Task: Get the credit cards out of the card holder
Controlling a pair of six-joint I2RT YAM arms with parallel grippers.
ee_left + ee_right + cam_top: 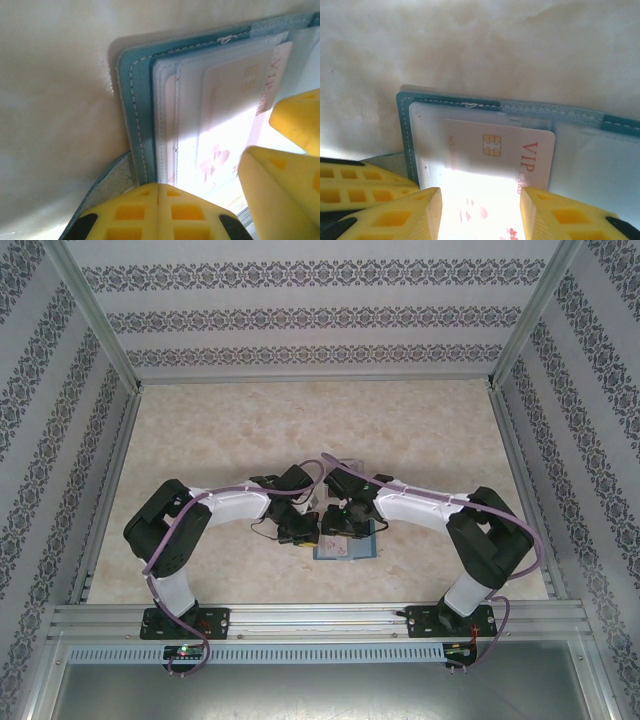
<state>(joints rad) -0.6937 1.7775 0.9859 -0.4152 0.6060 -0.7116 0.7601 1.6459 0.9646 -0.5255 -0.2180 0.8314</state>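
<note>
The teal card holder (350,548) lies open on the table between both arms, its clear inner pockets facing up. One credit card (500,145), pale pink-white with a gold chip and red "VIP CARD" lettering, sticks partway out of a pocket toward the holder's spine. My right gripper (480,212) is open, its yellow fingers on either side of the card's near end. My left gripper (158,200) is shut, with its tips against the holder's stitched edge (137,100) and nothing seen between them. Beside them lies the holder's grey tab (107,190). The same card (235,100) also shows in the left wrist view.
The beige marble-patterned table (300,430) is fenced by aluminium rails and patterned walls on three sides. Both arms meet over the holder near the table's middle front, the left gripper (300,530) close beside the right gripper (345,523).
</note>
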